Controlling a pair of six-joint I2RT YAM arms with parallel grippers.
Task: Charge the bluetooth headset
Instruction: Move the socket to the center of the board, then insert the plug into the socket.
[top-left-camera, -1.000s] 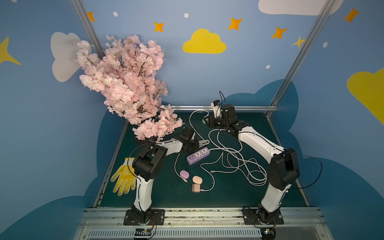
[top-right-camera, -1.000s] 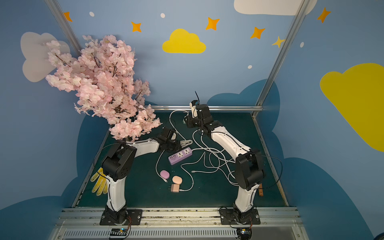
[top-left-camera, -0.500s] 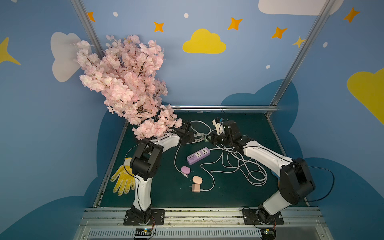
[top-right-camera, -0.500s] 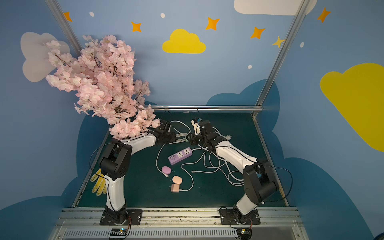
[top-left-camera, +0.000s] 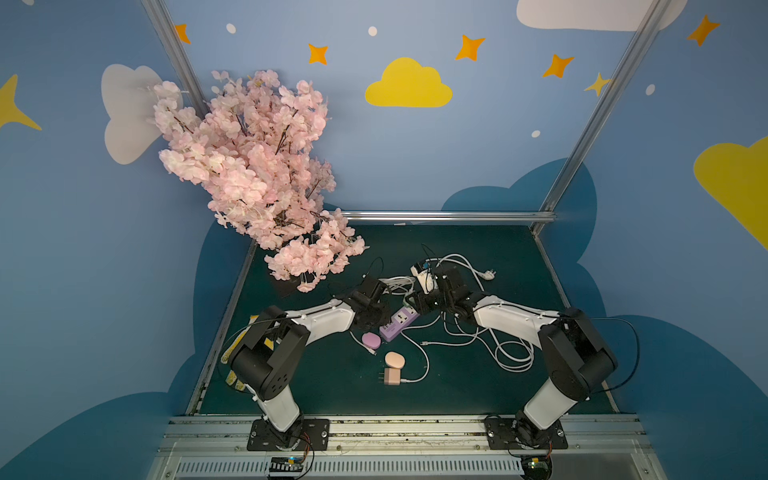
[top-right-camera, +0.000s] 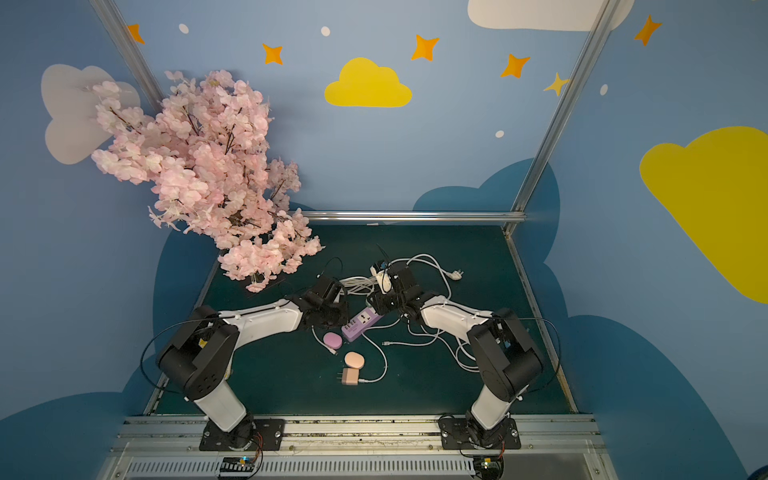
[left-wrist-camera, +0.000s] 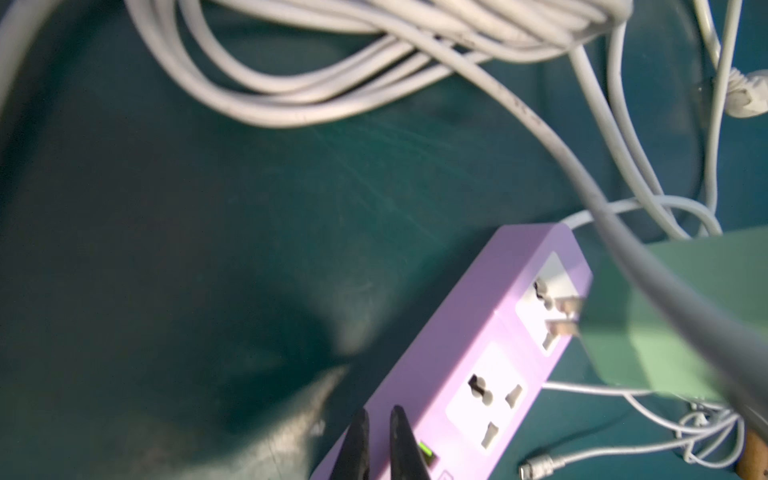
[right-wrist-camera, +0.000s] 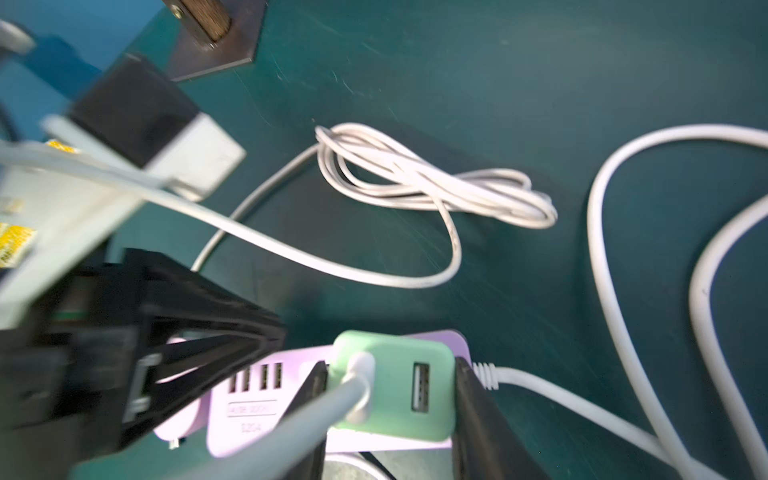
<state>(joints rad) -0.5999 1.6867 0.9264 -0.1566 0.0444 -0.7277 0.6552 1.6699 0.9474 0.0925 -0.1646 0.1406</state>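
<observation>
Headset case (top-left-camera: 370, 341) lay beside the purple power strip (top-left-camera: 399, 325); right gripper (right-wrist-camera: 390, 368) clasped a green charger (right-wrist-camera: 399, 419); left gripper (left-wrist-camera: 379, 415) was nearly closed, empty.

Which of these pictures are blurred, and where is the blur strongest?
Both top views: sharp, evenly lit, the purple power strip crisp. Left wrist view: soft throughout, the green charger and the near white cable most smeared. Right wrist view: the black arm parts at the edge streaked, the charger clearer.
</observation>
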